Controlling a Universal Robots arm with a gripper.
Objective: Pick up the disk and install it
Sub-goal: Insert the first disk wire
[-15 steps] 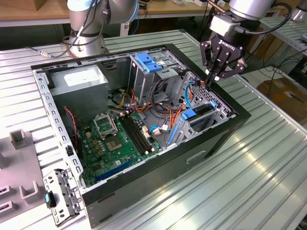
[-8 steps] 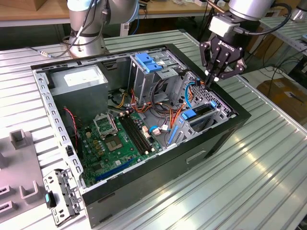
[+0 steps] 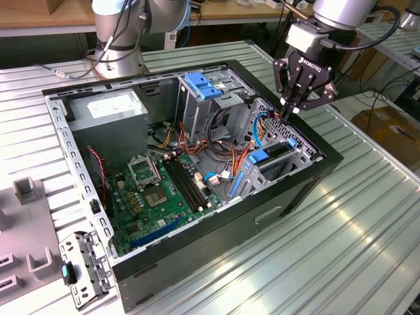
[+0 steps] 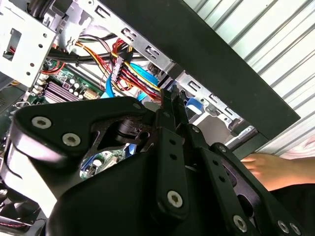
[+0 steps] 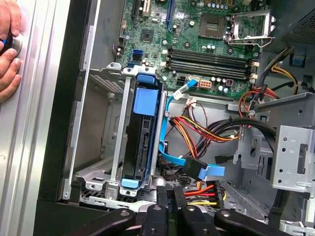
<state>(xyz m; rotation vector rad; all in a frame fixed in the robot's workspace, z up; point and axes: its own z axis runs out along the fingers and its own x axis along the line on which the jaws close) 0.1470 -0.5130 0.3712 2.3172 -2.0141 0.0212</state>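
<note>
The disk (image 3: 274, 155) (image 5: 142, 135) stands on its edge inside a slot of the grey drive cage (image 3: 295, 147) at the exterior view's right of the open computer case (image 3: 197, 256). Its dark body shows between blue rails, with a blue tab at each end. My gripper (image 3: 289, 113) hangs just above the cage's far end, near the blue and orange cables. The black fingers (image 4: 172, 105) are close together with a small gap between them, so the gripper is nearly shut. In the first wrist view the fingertips (image 5: 173, 196) sit beside the disk's end, apart from it.
A grey metal box with a white sticker (image 3: 108, 108) and a tall cage with a blue tab (image 3: 200, 85) fill the case's far side. The motherboard (image 3: 164, 184) lies on the floor of the case. A person's hand (image 5: 7, 49) (image 4: 268, 167) rests outside the case wall.
</note>
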